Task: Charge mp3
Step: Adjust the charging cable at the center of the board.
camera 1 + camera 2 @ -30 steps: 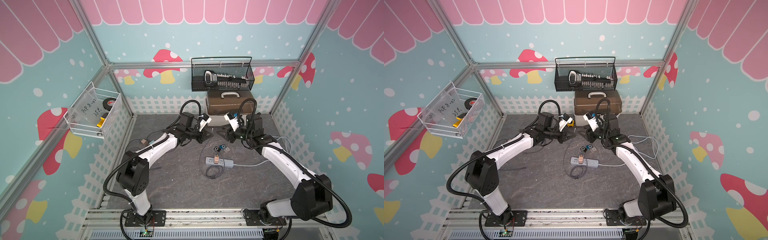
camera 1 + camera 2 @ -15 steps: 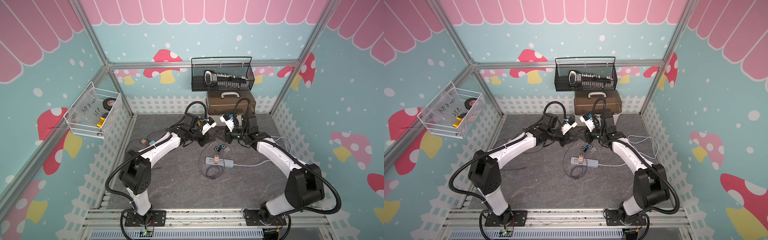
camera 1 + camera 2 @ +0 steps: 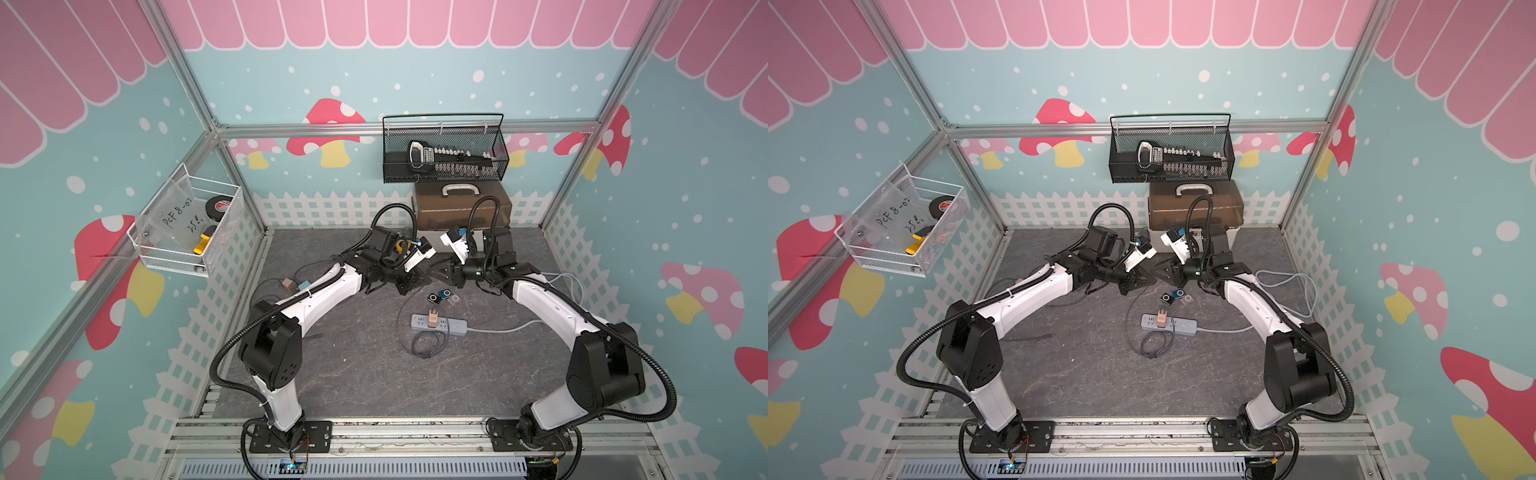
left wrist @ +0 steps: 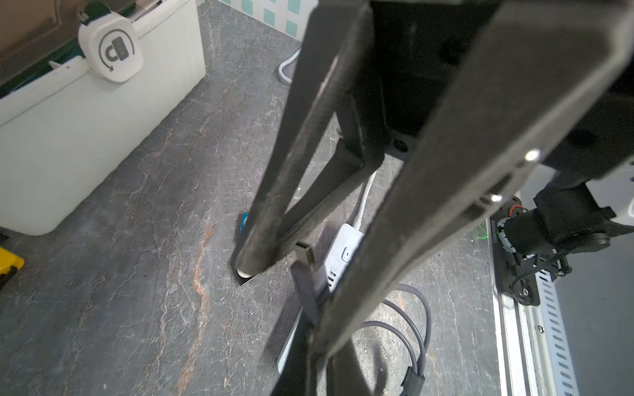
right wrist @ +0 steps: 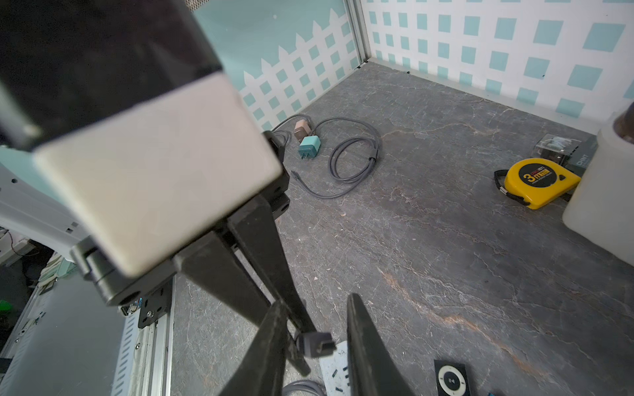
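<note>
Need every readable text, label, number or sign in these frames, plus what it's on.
"3m": yellow tape measure; smaller print unreadable.
"CHNT": dark box beside it.
"PCF 8-0", "25": handwritten on clear sheet in white wire basket; endings unclear.
Padlock sign with curved arrow: white latch.
Too small or blurred: tape roll logo, label in black mesh basket, vertical number strip.

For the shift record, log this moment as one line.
left gripper: shut on cable plug | right gripper: open, jaws either side of it | mp3 player: lying unconnected
</note>
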Controlling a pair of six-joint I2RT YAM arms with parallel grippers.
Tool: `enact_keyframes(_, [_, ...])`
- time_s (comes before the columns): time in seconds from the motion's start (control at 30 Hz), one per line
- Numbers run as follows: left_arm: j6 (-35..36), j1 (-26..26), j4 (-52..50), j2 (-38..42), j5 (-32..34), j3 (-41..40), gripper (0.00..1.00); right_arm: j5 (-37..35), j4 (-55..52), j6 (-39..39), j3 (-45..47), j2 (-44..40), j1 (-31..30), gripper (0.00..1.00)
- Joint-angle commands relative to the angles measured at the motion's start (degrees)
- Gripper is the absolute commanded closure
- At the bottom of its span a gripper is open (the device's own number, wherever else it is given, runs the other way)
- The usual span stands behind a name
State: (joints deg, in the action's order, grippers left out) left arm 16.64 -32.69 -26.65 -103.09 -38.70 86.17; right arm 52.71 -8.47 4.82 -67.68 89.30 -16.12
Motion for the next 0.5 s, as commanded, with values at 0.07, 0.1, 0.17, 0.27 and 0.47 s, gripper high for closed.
enact_keyframes(0.07, [3.4,-0.5,-1.2,0.4,2.0,1.6,1.0,2.9,-0.8,0.8,-1.7,1.1,0.2,0.86])
enact_keyframes(0.1, [3.6,-0.5,-1.2,0.4,2.4,1.6,1.0,3.2,-0.8,1.0,-1.7,1.3,0.2,0.89])
enact_keyframes(0.17, [3.7,-0.4,-1.1,0.4,3.8,1.6,1.0,3.5,-1.0,1.4,-1.5,1.3,0.2,0.94])
enact_keyframes(0.27, [3.8,-0.4,-0.7,0.6,5.3,1.5,0.97,3.8,-1.3,2.0,-1.4,1.3,0.2,1.0])
enact_keyframes(0.47, [1.4,-0.4,3.1,1.4,8.6,0.2,0.71,1.2,-3.1,2.9,-1.6,1.0,0.3,1.0])
